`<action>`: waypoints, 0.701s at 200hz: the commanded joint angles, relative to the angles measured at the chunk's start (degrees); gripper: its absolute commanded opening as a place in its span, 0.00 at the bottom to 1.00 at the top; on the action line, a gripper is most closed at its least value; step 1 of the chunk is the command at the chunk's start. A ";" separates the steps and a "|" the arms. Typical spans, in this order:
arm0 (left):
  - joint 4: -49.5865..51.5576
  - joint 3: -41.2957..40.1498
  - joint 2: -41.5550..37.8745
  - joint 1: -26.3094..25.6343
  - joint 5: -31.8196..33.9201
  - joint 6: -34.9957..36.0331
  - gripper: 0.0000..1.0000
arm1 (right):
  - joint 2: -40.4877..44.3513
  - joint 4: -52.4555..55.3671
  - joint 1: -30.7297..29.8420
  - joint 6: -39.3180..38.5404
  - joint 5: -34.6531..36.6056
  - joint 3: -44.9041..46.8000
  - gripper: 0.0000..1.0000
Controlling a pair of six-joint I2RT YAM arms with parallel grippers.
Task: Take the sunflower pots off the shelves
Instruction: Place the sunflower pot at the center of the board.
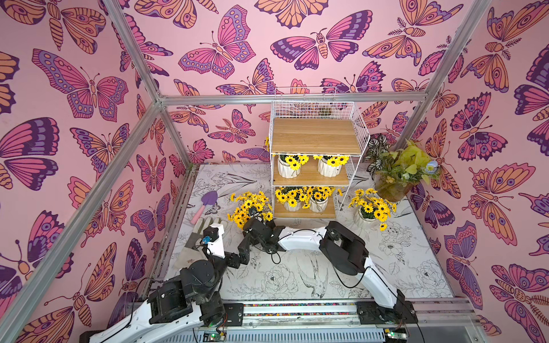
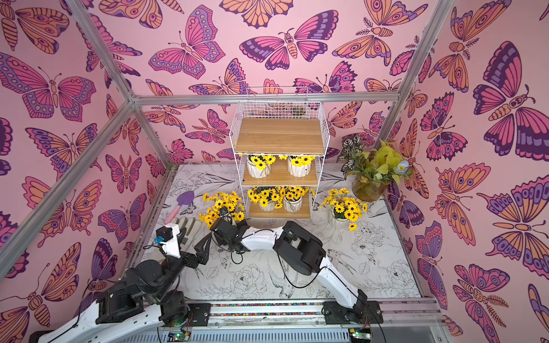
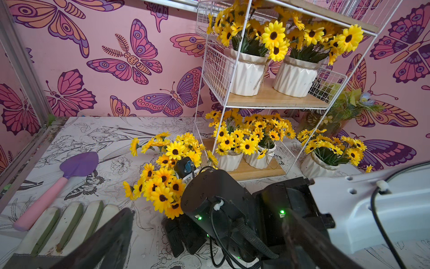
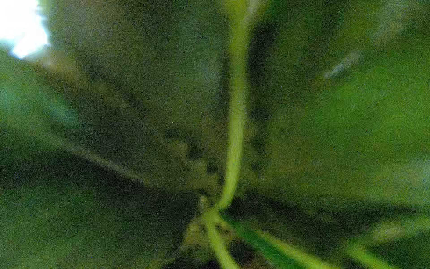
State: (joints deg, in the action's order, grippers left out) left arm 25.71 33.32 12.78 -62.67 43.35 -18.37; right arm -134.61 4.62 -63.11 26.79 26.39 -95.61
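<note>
Though the shelves (image 1: 316,135) are tall, the top board is bare. They stand at the back of the table (image 1: 297,276). The right arm (image 1: 303,237) lies low across the table and reaches to a spot just left of the shelves. The left arm (image 1: 217,240) is bent close beside it.

Four pots (image 1: 288,171) sit on the shelves, two on the middle board and two on the bottom board. A fifth pot (image 1: 364,221) stands on the table to the right of the shelves. A sixth bunch of flowers (image 1: 249,208) is on the table to the left, and its pot is hidden under the blooms.

The right gripper is pushed deep into that bunch. Its camera shows only blurry green stems, so I cannot tell if it is open or shut, or if it has the pot. The left gripper (image 2: 206,248) is spread wide with nothing in it, very near the right arm's wrist.

I think the step now is putting this pot down. To do it well, the pot should sit flat and upright with the gripper open. Then the arm should back out slowly, so no stem gets caught and tips the pot. It should also steer away from the left gripper.
</note>
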 commanded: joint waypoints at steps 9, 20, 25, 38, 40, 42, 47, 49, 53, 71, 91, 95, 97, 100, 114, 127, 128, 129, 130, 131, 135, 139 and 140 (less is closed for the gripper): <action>1.14 -1.07 -2.08 -0.22 1.68 -0.46 1.00 | -7.15 12.81 1.52 -2.45 0.06 -5.60 1.00; 1.19 -1.07 -2.40 -0.21 1.61 -0.31 1.00 | -8.74 14.57 2.23 -2.65 -1.30 -9.08 0.99; 1.27 -1.07 -2.47 -0.17 1.56 -0.26 1.00 | -9.42 14.85 2.57 -2.81 -1.88 -10.32 0.99; 1.40 -1.15 -2.58 -0.17 1.76 -0.18 1.00 | -11.03 16.27 3.63 -2.64 -3.94 -13.78 0.99; 1.37 -1.22 -2.58 -0.17 1.81 -0.18 1.00 | -11.29 16.55 3.72 -2.45 -4.26 -14.37 0.99; 1.40 -1.24 -2.60 -0.17 1.82 -0.17 1.00 | -11.47 16.78 3.95 -2.35 -4.73 -14.83 0.99; 1.36 -1.24 -2.55 -0.17 1.95 -0.22 1.00 | -11.74 17.27 4.19 -2.17 -5.68 -15.53 0.99; 1.36 -1.24 -2.53 -0.21 1.99 -0.25 1.00 | -11.80 17.33 4.30 -2.06 -5.99 -15.62 0.99; 1.36 -1.16 -2.42 -0.17 1.99 -0.28 1.00 | -11.63 17.30 4.39 -1.85 -6.60 -15.69 0.99; 1.27 -1.15 -2.32 -0.17 1.75 -0.31 1.00 | -9.11 12.48 4.25 -3.49 -10.69 -11.24 0.99; 1.03 -1.49 -2.07 -0.17 2.60 -0.22 1.00 | -3.10 -5.92 3.32 -4.46 -10.26 2.86 0.99; 1.03 -1.57 -2.05 -0.19 2.74 -0.26 1.00 | -2.28 -8.79 3.40 -4.01 -10.51 4.67 0.99; 0.97 -1.59 -2.12 -0.22 2.64 -0.33 1.00 | -1.96 -9.62 3.43 -3.78 -10.60 5.29 0.99; 0.81 -1.65 -2.18 -0.18 2.63 -0.27 1.00 | -1.73 -10.48 3.46 -3.45 -10.48 5.76 0.99; 0.34 -2.02 -2.10 -0.17 2.30 -0.34 1.00 | -1.52 -12.07 3.30 -3.63 -10.35 5.72 0.99; 0.40 -2.03 -2.13 -0.18 2.21 -0.44 1.00 | -1.95 -13.58 3.15 -4.30 -10.66 4.82 0.99; 0.44 -2.03 -2.14 -0.17 2.19 -0.48 1.00 | -2.05 -13.67 3.11 -4.38 -10.71 4.69 0.99; 0.46 -2.03 -2.14 -0.17 2.23 -0.50 1.00 | -2.06 -13.72 3.10 -4.38 -10.68 4.54 0.99; 0.47 -2.03 -2.14 -0.17 2.20 -0.51 1.00 | -2.06 -13.74 3.05 -4.42 -10.67 4.41 0.99; 0.52 -2.03 -2.18 -0.17 2.23 -0.52 1.00 | -2.15 -13.75 3.06 -4.44 -10.71 4.31 0.99; 0.52 -2.03 -2.29 -0.17 2.23 -0.59 1.00 | -2.26 -13.78 3.00 -4.53 -10.79 3.88 0.99; 0.50 -2.03 -2.38 -0.19 2.18 -0.64 1.00 | -2.37 -14.02 2.97 -4.66 -10.90 3.56 0.99; 0.49 -2.03 -2.39 -0.18 2.22 -0.67 1.00 | -2.30 -14.11 2.94 -4.65 -10.91 3.53 0.99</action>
State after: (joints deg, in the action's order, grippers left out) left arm 25.80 32.01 10.94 -62.67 44.66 -18.52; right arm -134.65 -7.88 -59.40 22.24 18.96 -91.98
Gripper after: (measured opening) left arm 0.998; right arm 0.989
